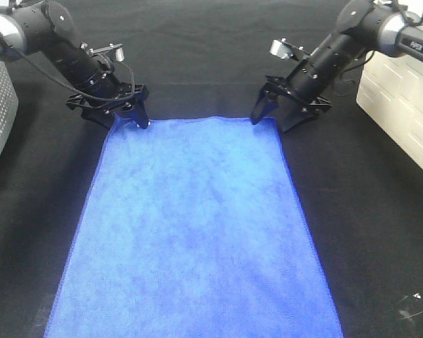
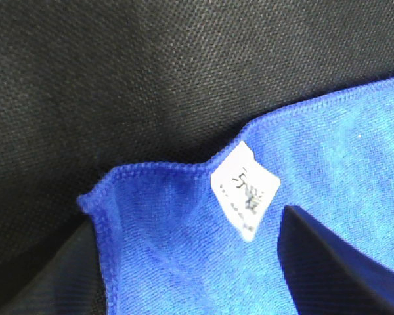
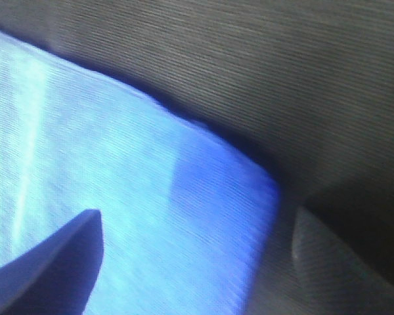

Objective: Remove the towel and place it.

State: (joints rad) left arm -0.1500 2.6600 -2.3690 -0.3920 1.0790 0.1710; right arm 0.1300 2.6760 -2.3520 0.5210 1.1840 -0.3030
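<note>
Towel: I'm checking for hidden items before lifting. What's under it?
The black table cloth shows on every visible side of the towel, which lies flat without bumps. Anything directly beneath it is covered.

Left arm (image 1: 56, 42) and right arm (image 1: 338, 51), matte black tubular links, silver-grey joint collars (image 1: 7, 29), small white marking (image 1: 417, 45) near right collar, thin black cable (image 1: 56, 81) along left arm, silver wrist camera blocks (image 1: 280, 48), left gripper (image 1: 125, 117) and right gripper (image 1: 271, 120) black, fingers (image 2: 335, 269) tapered to points.

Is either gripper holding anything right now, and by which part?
Nothing is held yet: the left gripper and the right gripper are both open, each straddling a far corner of the towel.
</note>
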